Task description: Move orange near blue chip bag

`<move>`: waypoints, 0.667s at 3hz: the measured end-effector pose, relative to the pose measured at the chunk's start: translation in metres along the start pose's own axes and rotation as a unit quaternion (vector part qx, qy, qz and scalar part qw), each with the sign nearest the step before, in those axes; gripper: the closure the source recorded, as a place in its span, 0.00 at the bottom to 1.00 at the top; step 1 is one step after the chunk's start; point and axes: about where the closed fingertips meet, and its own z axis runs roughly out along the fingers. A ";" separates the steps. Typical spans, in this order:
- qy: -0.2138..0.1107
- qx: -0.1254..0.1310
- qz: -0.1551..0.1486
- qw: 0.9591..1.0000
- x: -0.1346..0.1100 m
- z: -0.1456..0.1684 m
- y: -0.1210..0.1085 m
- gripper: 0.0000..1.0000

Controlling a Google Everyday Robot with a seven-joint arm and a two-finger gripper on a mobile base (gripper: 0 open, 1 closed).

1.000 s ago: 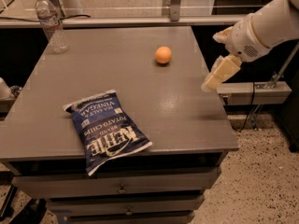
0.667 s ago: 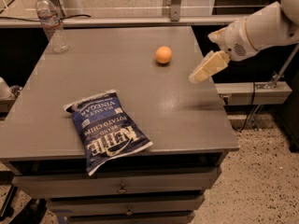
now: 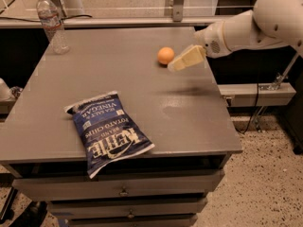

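Note:
The orange (image 3: 165,55) sits on the grey table top (image 3: 123,74) toward the far right. The gripper (image 3: 182,60) hangs just right of the orange, close beside it and above the table, on the white arm (image 3: 251,30) reaching in from the right. The blue chip bag (image 3: 110,130) lies flat at the front left of the table, its near end overhanging the front edge. The orange and the bag are far apart.
A clear plastic water bottle (image 3: 52,23) stands at the table's far left corner. Drawers (image 3: 123,190) sit below the table front. A rail and shelf (image 3: 258,91) run to the right of the table, above speckled floor.
The gripper has moved left and toward the far side, from beyond the table's right edge to right beside the orange. The orange and chip bag have not moved.

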 end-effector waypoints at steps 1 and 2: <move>0.002 -0.008 -0.014 1.000 -0.006 0.037 0.004 0.00; 0.009 -0.014 -0.030 0.999 -0.002 0.064 0.003 0.00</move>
